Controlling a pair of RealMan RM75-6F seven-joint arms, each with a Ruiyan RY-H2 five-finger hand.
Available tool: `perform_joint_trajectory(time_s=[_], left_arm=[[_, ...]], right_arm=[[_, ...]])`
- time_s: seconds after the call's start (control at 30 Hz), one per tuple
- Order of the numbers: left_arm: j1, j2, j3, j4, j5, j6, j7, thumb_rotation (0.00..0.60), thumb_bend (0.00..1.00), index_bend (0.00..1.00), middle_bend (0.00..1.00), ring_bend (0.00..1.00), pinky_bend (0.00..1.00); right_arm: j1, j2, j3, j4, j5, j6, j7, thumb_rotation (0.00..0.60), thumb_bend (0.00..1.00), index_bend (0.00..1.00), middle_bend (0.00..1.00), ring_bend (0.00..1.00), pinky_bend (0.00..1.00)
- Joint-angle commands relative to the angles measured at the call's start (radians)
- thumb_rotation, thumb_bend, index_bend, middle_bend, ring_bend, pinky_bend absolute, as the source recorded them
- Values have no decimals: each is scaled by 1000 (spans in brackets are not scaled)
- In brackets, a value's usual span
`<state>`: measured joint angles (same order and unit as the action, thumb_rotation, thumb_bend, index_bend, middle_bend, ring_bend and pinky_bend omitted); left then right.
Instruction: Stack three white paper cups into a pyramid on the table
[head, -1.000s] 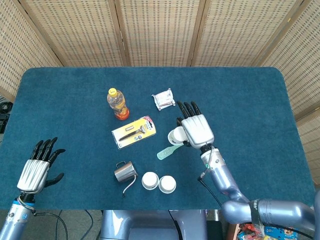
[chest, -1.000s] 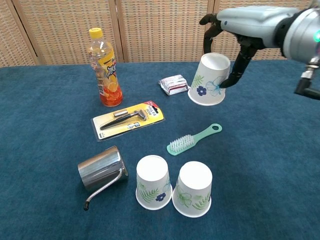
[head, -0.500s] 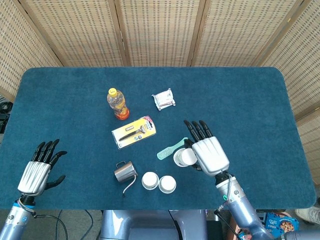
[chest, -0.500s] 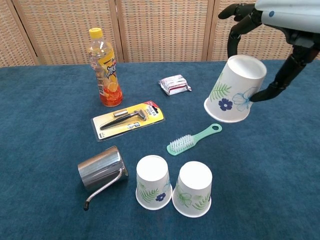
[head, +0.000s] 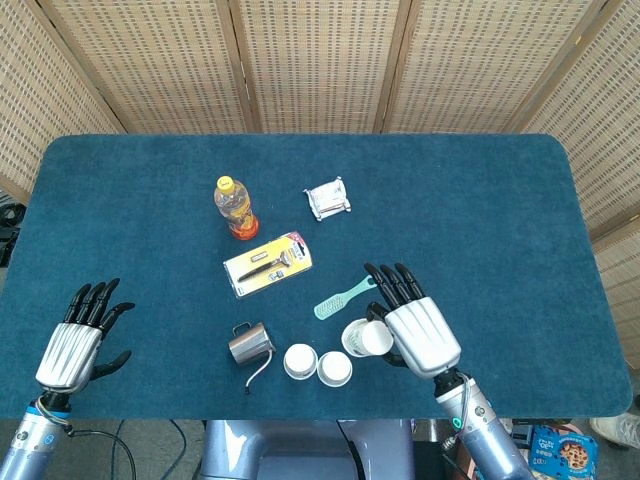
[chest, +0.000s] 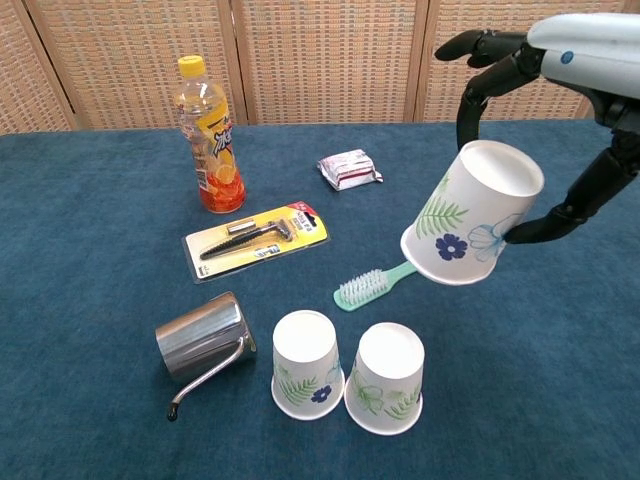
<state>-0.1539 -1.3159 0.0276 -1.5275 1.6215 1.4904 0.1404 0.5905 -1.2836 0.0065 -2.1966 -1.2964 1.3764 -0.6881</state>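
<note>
Over a blue carpet-like surface (chest: 90, 300), the left hand (head: 75, 342) hovers empty with fingers spread, beside a shiny metal pitcher (chest: 200, 338) lying on its side. Two floral white paper cups (chest: 347, 375) stand upside down, touching. Above right, the right hand (head: 415, 325) holds a third cup (chest: 470, 214) tilted, over a green brush (chest: 372, 284).

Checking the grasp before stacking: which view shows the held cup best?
The chest view: the held cup shows whole, tilted, in the right hand. In the head view that hand hides part of it.
</note>
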Motion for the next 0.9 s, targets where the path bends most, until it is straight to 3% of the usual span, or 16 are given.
perform_joint_trajectory(time_s=[0.03,0.33,0.9], left_arm=[[0,0,0,0,1,-1,2,600,226,233,0,0,0],[2,-1,-4,-2,0,-2,9,600,225,233,0,0,0],[3,-2,-7,-2,2,-4,13,600,225,233,0,0,0]], right_arm=[[-11,0,-16,8,-26,-20,27,600,71,511,37,0,0],[-38,-4,-14,35,-56,-47,67,600,71,511,38,0,0],[-40,-83,13,62,-30,-103,20,600,72,511,37,0,0]])
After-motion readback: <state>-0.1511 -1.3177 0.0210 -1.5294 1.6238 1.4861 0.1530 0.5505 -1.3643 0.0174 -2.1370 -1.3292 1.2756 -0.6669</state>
